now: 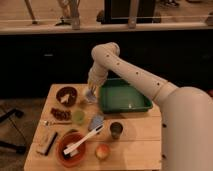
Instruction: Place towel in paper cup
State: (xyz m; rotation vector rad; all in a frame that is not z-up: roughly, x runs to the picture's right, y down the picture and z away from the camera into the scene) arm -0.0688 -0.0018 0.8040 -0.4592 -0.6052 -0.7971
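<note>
**Pale Bundle Directly Under the Gripper, Cup Not Separable From It**

The wooden table [142,150] is reached across by the arm [131,75] from the right, and the gripper [91,91] is held well above the far part of the tabletop. The green tray [146,106] lies immediately to the gripper's right. The dark bowl [66,95] lies just to its left.

Whether the gripper is clenched or released cannot be told.

A pale, whitish-blue bundle [90,97] is seen right at the gripper's tip, directly beneath it. It is judged to be the towel, possibly together with the rim of the paper cup, but the two cannot be separated by eye. If so, the relation that matters is vertical: the task's thing lies straight below the gripper rather than off to a side. The coming move would then be a descent or a release, with no sideways travel. No long axis can be made out in the bundle.

A second candidate is noted. A bluish piece [96,121] lies on the table nearer the camera than the gripper and well apart from it. A small dark cup [116,130] stands nearer still and to the gripper's right. Neither is touched by the gripper.

With only one arm on the rig, no choice of hand arises.
</note>
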